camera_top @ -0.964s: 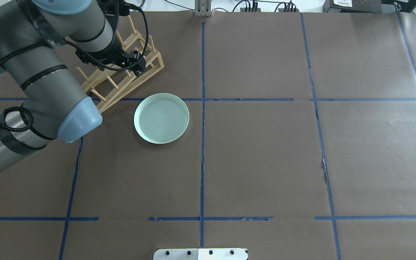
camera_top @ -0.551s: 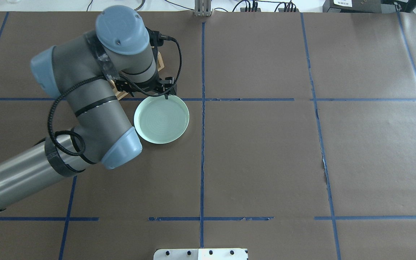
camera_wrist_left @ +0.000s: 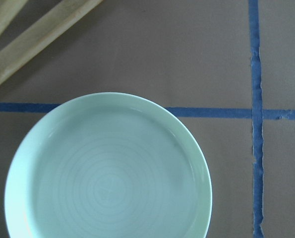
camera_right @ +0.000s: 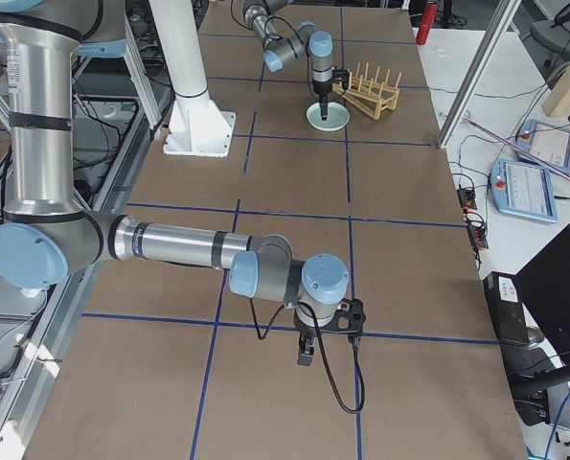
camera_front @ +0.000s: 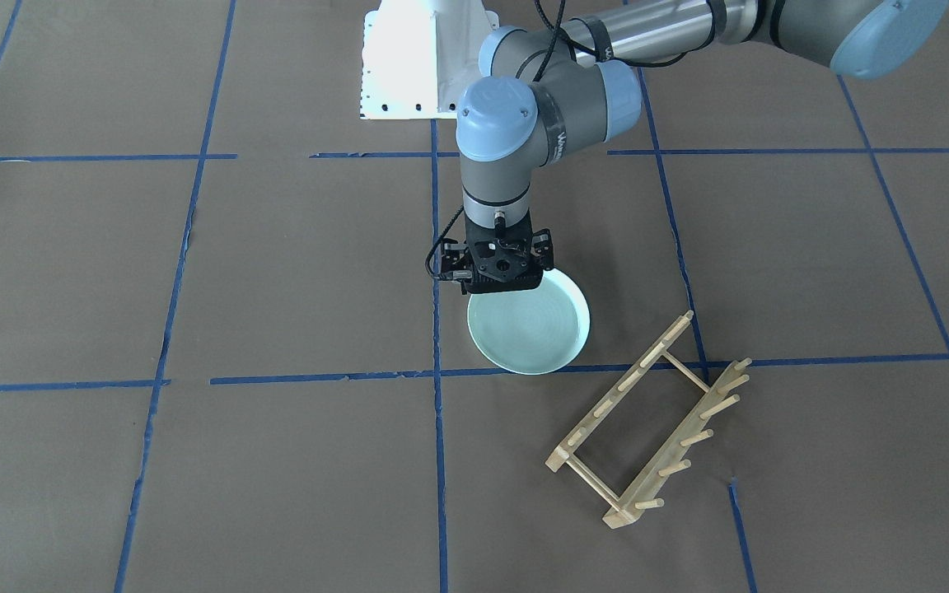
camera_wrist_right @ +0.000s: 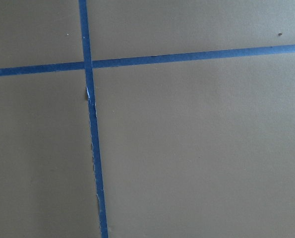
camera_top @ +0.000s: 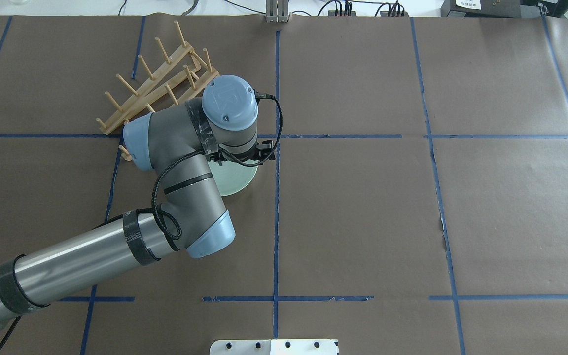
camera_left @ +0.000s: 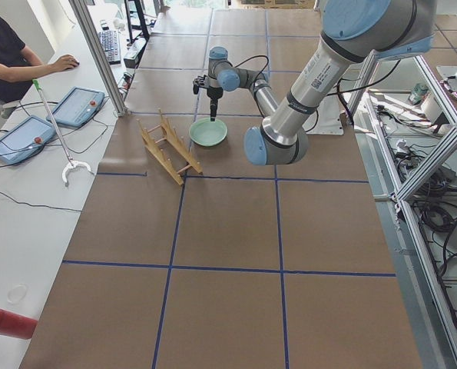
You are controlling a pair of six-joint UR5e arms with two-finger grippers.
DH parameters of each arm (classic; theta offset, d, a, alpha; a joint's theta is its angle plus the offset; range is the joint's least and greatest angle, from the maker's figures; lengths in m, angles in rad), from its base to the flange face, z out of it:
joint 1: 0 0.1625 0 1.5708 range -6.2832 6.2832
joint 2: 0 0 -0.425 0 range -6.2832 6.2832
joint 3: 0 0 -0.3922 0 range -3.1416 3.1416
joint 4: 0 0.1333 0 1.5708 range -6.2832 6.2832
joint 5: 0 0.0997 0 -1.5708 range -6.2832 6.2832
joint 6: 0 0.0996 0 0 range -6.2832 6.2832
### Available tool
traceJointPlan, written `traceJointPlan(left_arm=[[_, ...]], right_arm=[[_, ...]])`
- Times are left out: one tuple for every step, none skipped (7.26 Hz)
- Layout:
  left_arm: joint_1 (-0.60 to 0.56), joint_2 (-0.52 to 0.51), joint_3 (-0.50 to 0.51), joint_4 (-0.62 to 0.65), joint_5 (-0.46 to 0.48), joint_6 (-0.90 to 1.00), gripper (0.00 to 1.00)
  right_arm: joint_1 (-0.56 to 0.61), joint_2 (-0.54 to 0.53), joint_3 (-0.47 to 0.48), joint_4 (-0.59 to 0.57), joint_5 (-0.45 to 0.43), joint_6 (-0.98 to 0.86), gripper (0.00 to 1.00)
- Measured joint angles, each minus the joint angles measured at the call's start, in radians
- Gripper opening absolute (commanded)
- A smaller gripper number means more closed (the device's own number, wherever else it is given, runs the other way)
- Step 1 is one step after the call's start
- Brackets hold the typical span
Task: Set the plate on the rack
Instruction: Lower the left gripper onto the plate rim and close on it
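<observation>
The pale mint-green plate (camera_front: 534, 338) lies flat on the brown table; it fills the left wrist view (camera_wrist_left: 107, 173). The light-wood rack (camera_front: 647, 420) stands apart from it, empty, farther out on my left (camera_top: 156, 79). My left gripper (camera_front: 501, 285) points straight down over the plate's edge nearest my base. Its jaws look spread, and it holds nothing. In the overhead view my left wrist hides most of the plate (camera_top: 238, 180). My right gripper (camera_right: 305, 356) shows only in the exterior right view, low over bare table; I cannot tell whether it is open.
Blue tape lines (camera_top: 276, 197) divide the brown paper table into squares. The white robot base plate (camera_front: 421, 62) sits at the table's robot side. An operator (camera_left: 13, 65) sits beyond the table's far edge.
My left arm has swung from above the rack toward the plate. The wrist now covers most of the plate, and the rack is uncovered. Plate and rack have not moved.
</observation>
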Motion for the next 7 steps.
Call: traceJointPlan(left_arm=[[0.01,0.001,0.026,-0.039,0.009,-0.009,1.0],[0.016,0.001,0.042,-0.069,0.012,-0.013,1.0],[0.019,0.001,0.059,-0.097,0.013,-0.013,1.0],[0.023,0.002,0.076,-0.123,0.014,-0.013,0.98],[0.025,0.003,0.09,-0.142,0.014,-0.013,0.9],[0.027,0.004,0.097,-0.152,0.014,-0.013,0.78],[0.029,0.004,0.099,-0.157,0.014,-0.012,0.56]], right_arm=[[0.0,0.0,0.0,0.0,0.0,0.0,1.0],[0.0,0.0,0.0,0.0,0.0,0.0,1.0],[0.0,0.0,0.0,0.0,0.0,0.0,1.0],[0.0,0.0,0.0,0.0,0.0,0.0,1.0],[0.0,0.0,0.0,0.0,0.0,0.001,1.0],[0.0,0.0,0.0,0.0,0.0,0.001,1.0],[0.0,0.0,0.0,0.0,0.0,0.001,1.0]])
